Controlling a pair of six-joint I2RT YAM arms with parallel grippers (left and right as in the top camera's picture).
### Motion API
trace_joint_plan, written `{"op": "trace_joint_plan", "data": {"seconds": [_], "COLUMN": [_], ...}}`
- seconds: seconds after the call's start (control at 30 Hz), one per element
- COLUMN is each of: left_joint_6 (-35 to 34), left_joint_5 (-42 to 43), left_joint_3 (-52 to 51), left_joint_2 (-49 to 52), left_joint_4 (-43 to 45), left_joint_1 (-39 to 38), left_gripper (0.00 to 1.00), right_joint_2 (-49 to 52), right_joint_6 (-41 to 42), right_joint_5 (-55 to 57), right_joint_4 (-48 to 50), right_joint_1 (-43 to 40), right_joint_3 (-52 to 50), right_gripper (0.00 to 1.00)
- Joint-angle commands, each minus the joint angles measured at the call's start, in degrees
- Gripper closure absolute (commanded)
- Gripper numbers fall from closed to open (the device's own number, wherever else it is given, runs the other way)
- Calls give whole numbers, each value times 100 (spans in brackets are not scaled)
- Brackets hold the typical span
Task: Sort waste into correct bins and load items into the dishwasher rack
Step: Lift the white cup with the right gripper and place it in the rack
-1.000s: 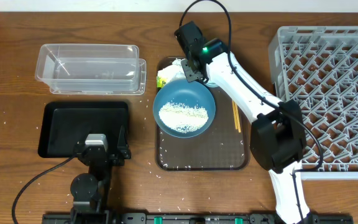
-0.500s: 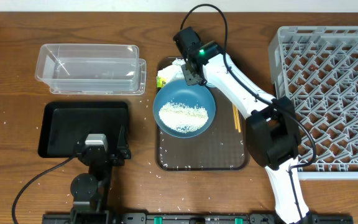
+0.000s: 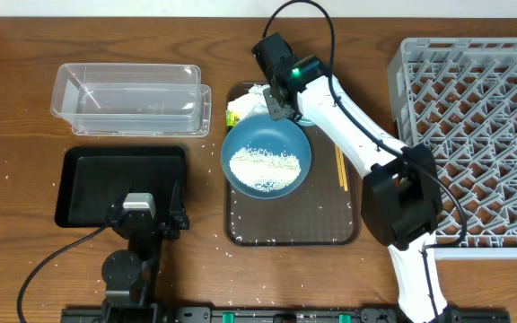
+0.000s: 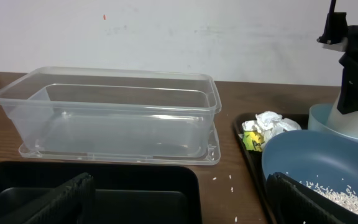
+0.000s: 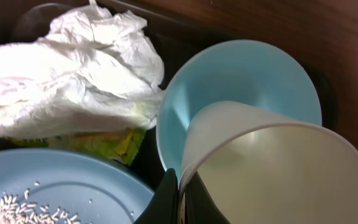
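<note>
At far left the tub (image 3: 128, 97) and black tray (image 3: 88, 184) sit one behind the other on the table (image 3: 16, 135), both bare of waste. The left pincer (image 4: 180, 186) hangs spread wide over the tray, holding nothing. On the brown tray (image 3: 294, 224) the tissue (image 5: 73, 68) and its wrapper (image 5: 104, 140) lie at the far left corner, touching the small bowl (image 5: 247, 68) and just behind the big bowl (image 3: 290, 139), which carries the rice (image 3: 263, 167). The white cup (image 5: 278, 168) leans tilted inside the small bowl, and the right pincer (image 5: 179, 186) is pressed together on the cup's thin rim, one finger either side of the wall. The chopsticks (image 3: 340, 169) lie along the brown tray's right edge, and the rack (image 3: 474, 135) stands further right. The likely step is lifting the cup out for the rack. The hold is a narrow pinch on a smooth lip, so the cup could pivot or slip free on the way up. Nested as it is, it might also drag the small bowl along, then drop it. A low swing could clip the big bowl and scatter rice.
</note>
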Motion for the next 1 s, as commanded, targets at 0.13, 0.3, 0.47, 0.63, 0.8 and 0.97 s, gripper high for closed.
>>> {"op": "trace_joint_plan", "data": {"seconds": [0.13, 0.3, 0.47, 0.63, 0.8, 0.97], "left_joint_6": [35, 35, 35, 35, 35, 35], "left_joint_5": [-66, -66, -66, -66, -66, -66], "left_joint_3": [-101, -101, -101, -101, -101, -101], "left_joint_2": [-26, -26, -26, -26, -26, -26], "left_joint_4": [-201, -201, -201, -201, -201, -201], "left_joint_1": [35, 35, 35, 35, 35, 35], "left_gripper": [9, 9, 9, 9, 10, 9], "right_joint_2": [-944, -1976, -2577, -2376, -1775, -1108], "right_joint_6": [105, -168, -750, -1281, -1482, -2181], "right_joint_5": [601, 142, -1884, -4660, -6500, -8096], "right_joint_4": [-505, -750, -804, -848, -1104, -1434], "right_joint_1": [-442, -1622, -3635, -5805, -7250, -8137], "right_joint_3": [507, 651, 649, 538, 367, 326], "right_gripper": [99, 99, 99, 99, 99, 99]}}
